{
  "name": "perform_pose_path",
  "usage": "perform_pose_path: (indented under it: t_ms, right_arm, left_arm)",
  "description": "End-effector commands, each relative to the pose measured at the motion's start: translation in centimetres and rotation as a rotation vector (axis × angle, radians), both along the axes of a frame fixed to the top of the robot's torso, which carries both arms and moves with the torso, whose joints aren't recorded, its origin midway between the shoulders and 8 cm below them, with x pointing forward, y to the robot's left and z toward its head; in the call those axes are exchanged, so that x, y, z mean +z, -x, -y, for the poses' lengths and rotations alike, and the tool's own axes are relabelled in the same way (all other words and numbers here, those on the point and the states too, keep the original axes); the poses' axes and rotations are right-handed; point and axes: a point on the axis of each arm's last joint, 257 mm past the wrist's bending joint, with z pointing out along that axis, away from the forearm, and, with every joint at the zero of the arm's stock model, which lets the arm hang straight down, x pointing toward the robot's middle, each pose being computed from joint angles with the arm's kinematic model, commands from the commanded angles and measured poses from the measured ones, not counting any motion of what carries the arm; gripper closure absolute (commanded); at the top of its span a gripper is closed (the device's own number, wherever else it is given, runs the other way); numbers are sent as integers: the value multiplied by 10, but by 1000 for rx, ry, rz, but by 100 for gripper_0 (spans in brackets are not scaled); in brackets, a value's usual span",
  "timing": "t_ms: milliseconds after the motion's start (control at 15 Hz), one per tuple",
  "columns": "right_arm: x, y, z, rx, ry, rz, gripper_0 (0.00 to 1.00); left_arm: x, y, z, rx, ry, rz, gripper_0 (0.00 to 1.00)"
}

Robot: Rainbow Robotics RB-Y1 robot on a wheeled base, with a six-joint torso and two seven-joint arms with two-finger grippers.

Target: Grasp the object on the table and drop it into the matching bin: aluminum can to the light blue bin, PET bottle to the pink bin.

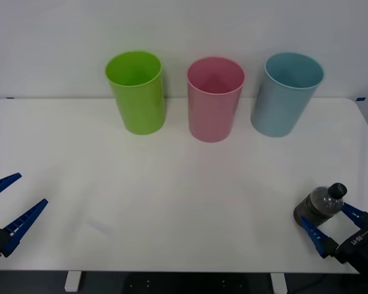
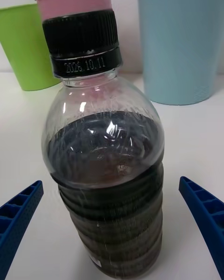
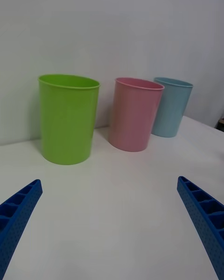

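Note:
A small clear PET bottle point(image 1: 322, 205) with dark liquid and a black cap stands upright near the front right corner of the white table point(image 1: 172, 202). My right gripper point(image 1: 334, 225) is open around it, one blue finger on each side, neither touching. In the right wrist view the bottle point(image 2: 105, 168) stands between the two spread fingers point(image 2: 203, 214). The pink bin point(image 1: 214, 98) stands at the back middle, the light blue bin point(image 1: 286, 93) to its right. My left gripper point(image 1: 9, 205) rests open at the front left edge, nothing in it.
A lime green bin point(image 1: 137, 90) stands left of the pink one at the back. All three bins point(image 3: 133, 114) are upright with open mouths. A wide bare stretch of tabletop lies between the bins and the grippers. A white wall rises behind the table.

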Motion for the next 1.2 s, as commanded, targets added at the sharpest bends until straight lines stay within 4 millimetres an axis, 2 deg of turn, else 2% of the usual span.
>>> perform_pose_path:
  t_ms: [67,533,600,667,733,1200]
  right_arm:
    - [0,-9,-6,-11,-2,9,0]
    - [-1,-12,-10,-16,15,20,0]
    - [-1,-12,-10,-15,18,24,5]
    - [-1,-12,-10,-13,23,25,87]
    - [-1,-12,-10,-13,26,27,100]
    - [1,-14,-12,-7,37,37,100]
  left_arm:
    - [0,0,0,0,0,0,0]
    - [0,0,0,0,0,0,0]
    - [0,0,0,0,0,0,0]
    - [0,0,0,0,0,0,0]
    - [0,0,0,0,0,0,0]
    - [0,0,0,0,0,0,0]
